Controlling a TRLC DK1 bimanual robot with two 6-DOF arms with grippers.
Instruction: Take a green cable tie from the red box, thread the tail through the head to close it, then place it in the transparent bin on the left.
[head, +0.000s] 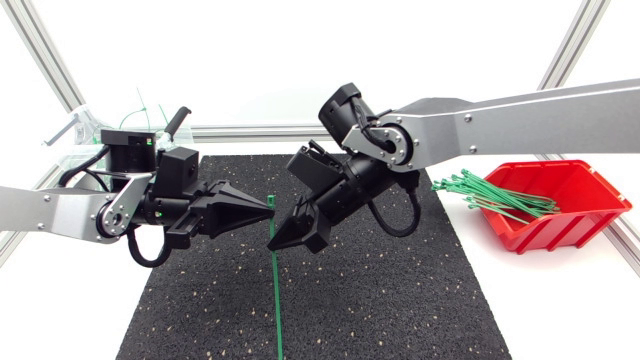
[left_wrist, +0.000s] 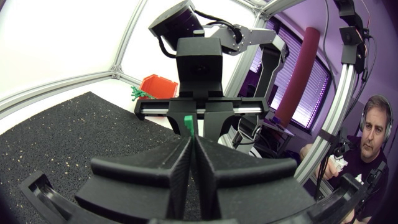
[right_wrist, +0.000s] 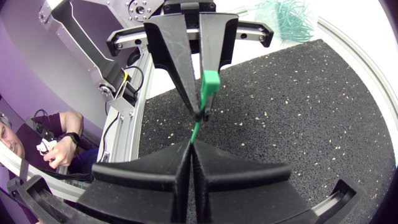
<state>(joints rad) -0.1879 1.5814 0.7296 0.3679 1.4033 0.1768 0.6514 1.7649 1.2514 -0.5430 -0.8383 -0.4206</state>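
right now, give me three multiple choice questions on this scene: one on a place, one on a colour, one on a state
1. Where is the red plastic box relative to the black speckled mat? A on it; B right of it; C behind it.
2. What colour is the thin plastic cable tie held between both arms? A green; B white; C yellow.
3. How do the right arm's jaws stand? A wide open; B shut on the cable tie; C shut on the box.
Answers: B, the box sits off the mat's right edge; A, its strap is green; B, the strap leaves their closed tips.
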